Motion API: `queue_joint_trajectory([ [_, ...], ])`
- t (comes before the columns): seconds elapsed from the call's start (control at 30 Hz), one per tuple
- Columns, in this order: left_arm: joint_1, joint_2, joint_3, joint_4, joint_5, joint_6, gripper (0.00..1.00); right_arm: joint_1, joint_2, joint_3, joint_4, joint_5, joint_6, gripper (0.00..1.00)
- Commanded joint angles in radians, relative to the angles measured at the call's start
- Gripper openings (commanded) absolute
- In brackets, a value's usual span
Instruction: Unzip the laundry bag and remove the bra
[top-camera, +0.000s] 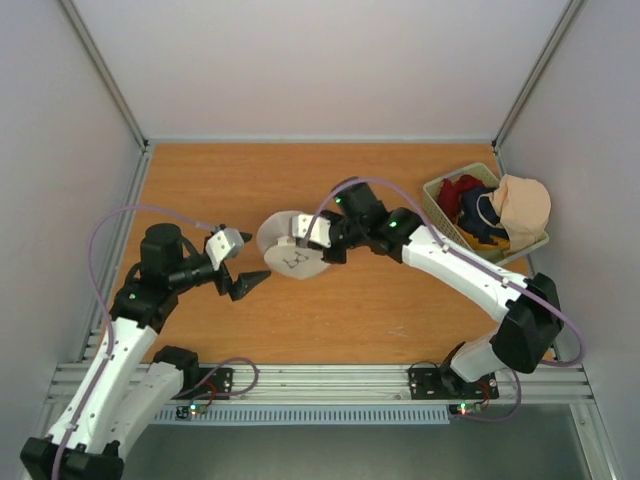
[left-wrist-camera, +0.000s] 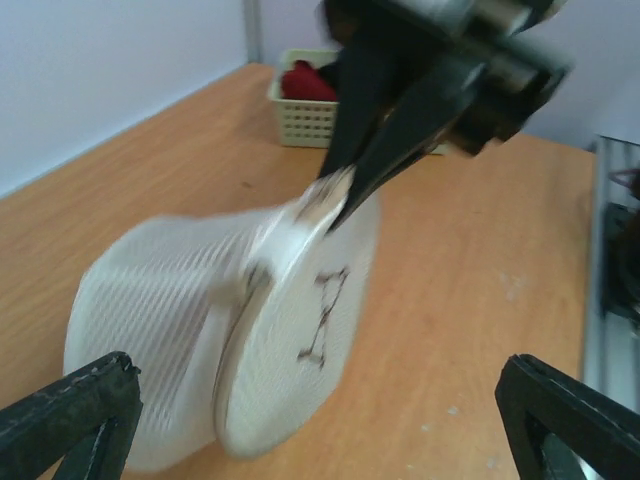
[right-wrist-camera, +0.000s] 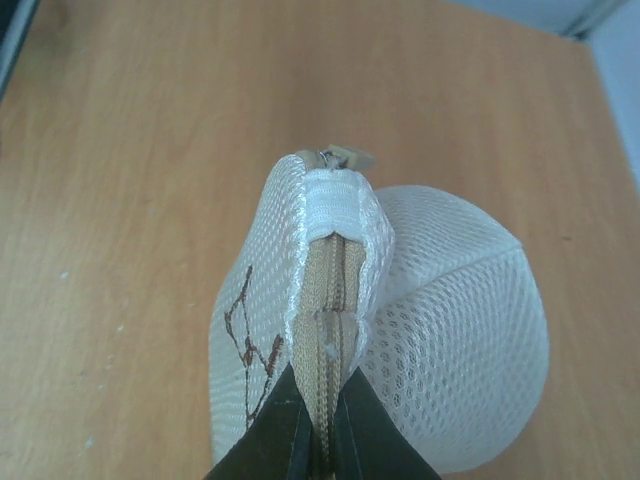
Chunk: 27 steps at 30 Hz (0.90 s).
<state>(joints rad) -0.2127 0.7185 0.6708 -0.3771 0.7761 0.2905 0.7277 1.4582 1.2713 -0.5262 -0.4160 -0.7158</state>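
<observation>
Right gripper (right-wrist-camera: 322, 405) clamped on laundry bag (right-wrist-camera: 450, 330) edge; left gripper (top-camera: 250, 285) spread wide, nearby.

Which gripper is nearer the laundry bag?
Right. The right gripper pinches the bag at its zipper edge, holding it upright. The left gripper sits open just left of it, not touching.

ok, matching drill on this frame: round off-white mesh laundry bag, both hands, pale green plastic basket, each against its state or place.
Things
1. round off-white mesh laundry bag
2. left hand
3. right hand
4. pale green plastic basket

States
A. open, holding nothing
B. far right in the top view, red cloth inside
C. shut on the bag's zippered edge
D. standing on edge, pinched at its rim

Pairs: 1-D, 2-A, 3-C, 4-B
</observation>
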Motion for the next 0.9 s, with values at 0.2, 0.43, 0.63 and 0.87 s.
queue_joint_trajectory([
  [0.2, -0.09, 0.024, 0.075, -0.29, 0.003, 0.177, 0.87, 0.207, 0.028, 0.073, -0.111, 0.153, -0.154, 0.01],
  [0.43, -0.136, 0.043, 0.071, -0.277, -0.044, 0.25, 0.74, 0.25, 0.005, 0.071, -0.08, 0.113, -0.158, 0.01],
  [0.63, -0.158, 0.048, 0.071, -0.292, -0.032, 0.25, 0.59, 0.273, 0.014, 0.081, -0.092, 0.141, -0.184, 0.01],
  [0.87, -0.175, 0.055, 0.053, -0.271, -0.091, 0.256, 0.34, 0.282, -0.003, 0.085, -0.06, 0.103, -0.19, 0.01],
])
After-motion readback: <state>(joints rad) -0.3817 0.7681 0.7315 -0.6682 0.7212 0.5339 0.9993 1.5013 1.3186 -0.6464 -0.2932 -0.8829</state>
